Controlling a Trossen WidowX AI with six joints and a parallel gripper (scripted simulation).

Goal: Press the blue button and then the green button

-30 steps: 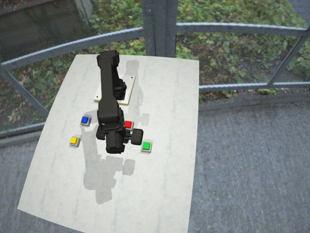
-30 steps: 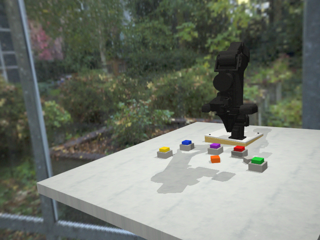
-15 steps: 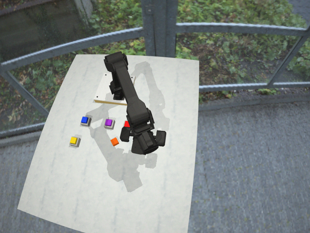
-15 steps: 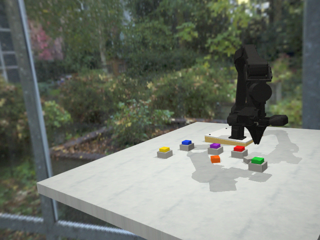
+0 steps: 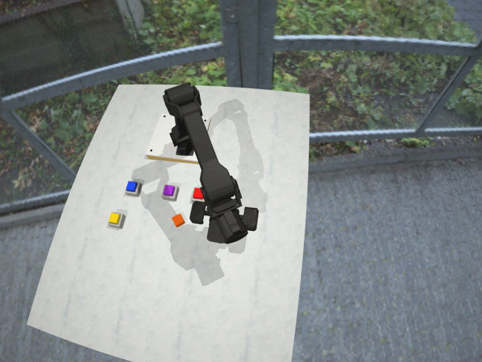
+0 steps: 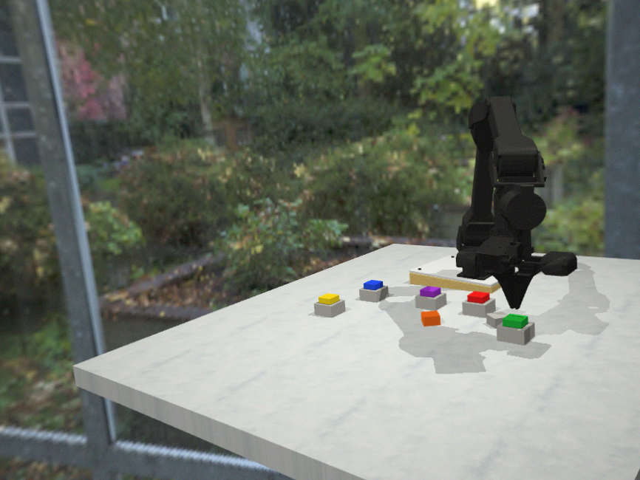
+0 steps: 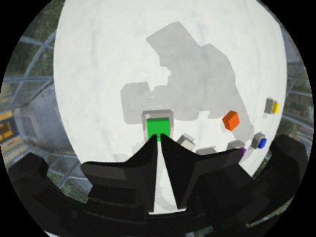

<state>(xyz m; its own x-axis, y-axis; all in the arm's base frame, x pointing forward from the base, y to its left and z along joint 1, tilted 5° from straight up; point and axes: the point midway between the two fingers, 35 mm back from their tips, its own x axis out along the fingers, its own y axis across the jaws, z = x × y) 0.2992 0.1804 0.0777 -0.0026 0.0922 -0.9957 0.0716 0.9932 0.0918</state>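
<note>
- Hovering just above the green button (image 6: 514, 320), the gripper (image 6: 514, 303) points straight down, its fingers drawn narrow with nothing between them.
- Green button: a square green cap on a grey housing, cap raised, at the right of the exterior view; hidden beneath the arm in the top view.
- In the wrist view the fingertips meet at the near edge of the green cap (image 7: 158, 129).
- Blue button (image 5: 132, 186): blue cap on a grey housing, cap raised, left of centre in the top view, well apart from the gripper.
- Purple button (image 5: 168, 190) and red button (image 5: 197, 193) sit in line to its right; yellow button (image 5: 114, 218) lower left.
- Orange block (image 5: 178, 220) lies free on the table (image 5: 155, 296); a grey block (image 6: 496, 316) sits just beside the green button.
- No containers observed.
</note>
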